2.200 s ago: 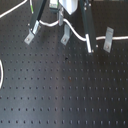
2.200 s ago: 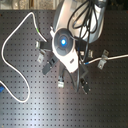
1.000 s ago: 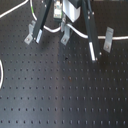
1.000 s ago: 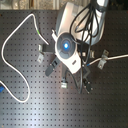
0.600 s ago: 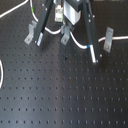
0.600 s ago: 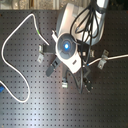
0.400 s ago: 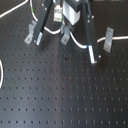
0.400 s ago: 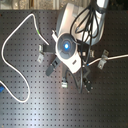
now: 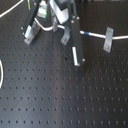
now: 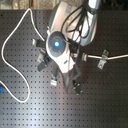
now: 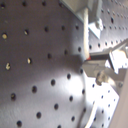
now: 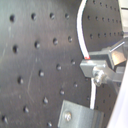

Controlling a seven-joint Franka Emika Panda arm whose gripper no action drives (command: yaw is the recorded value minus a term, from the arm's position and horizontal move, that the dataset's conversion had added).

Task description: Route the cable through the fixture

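Note:
The cable (image 9: 95, 35) is thin and white, with a short blue band (image 9: 86, 33). It runs from my gripper (image 9: 61, 27) through the upright metal fixture clip (image 9: 107, 40) and off the first exterior view's right. The second exterior view shows the same stretch (image 10: 116, 57) passing a clip (image 10: 102, 60). My gripper (image 10: 62, 62) sits low over the board under the arm. In both wrist views the cable (image 11: 88, 35) (image 12: 81, 35) passes the fingertip (image 12: 92, 62), and the gripper looks shut on it.
More clips stand on the black perforated board (image 9: 60, 95): one at the first exterior view's left (image 9: 31, 29), one near the gripper (image 9: 66, 36) (image 9: 77, 50). A white cable loop (image 10: 6, 50) lies at the second exterior view's left, with a small blue object (image 10: 2, 92).
The arm has shifted a little toward the first exterior view's left, carrying the cable. The long dark piece beside the gripper has moved left with it.

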